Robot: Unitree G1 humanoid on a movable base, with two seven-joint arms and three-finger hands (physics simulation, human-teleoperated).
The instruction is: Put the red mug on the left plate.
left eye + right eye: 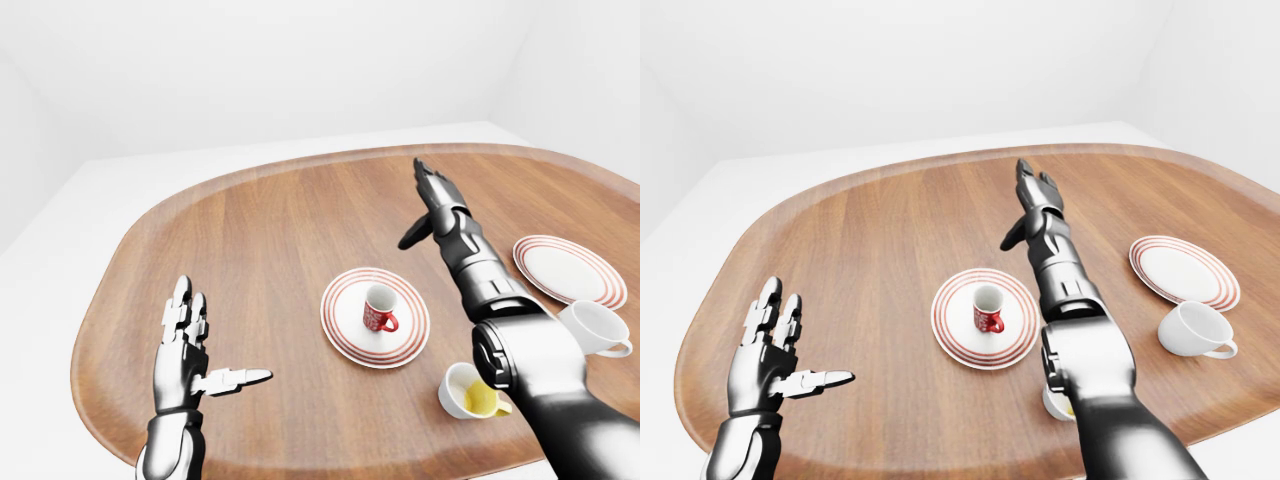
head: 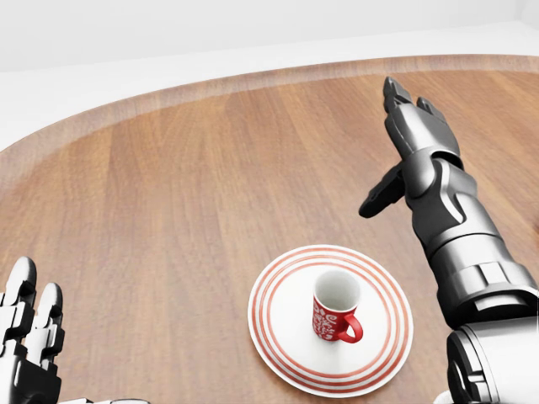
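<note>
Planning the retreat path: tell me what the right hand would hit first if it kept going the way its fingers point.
Probably nothing: the open right hand points up the view, beyond the red mug on its plate, over bare table. Depth is uncertain.

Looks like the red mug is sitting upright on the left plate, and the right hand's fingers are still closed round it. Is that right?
Not quite. The red mug does sit upright on the left plate, but the right hand is not on it: in the head view it is open, fingers spread, above the mug in the picture and clear of it.
</note>
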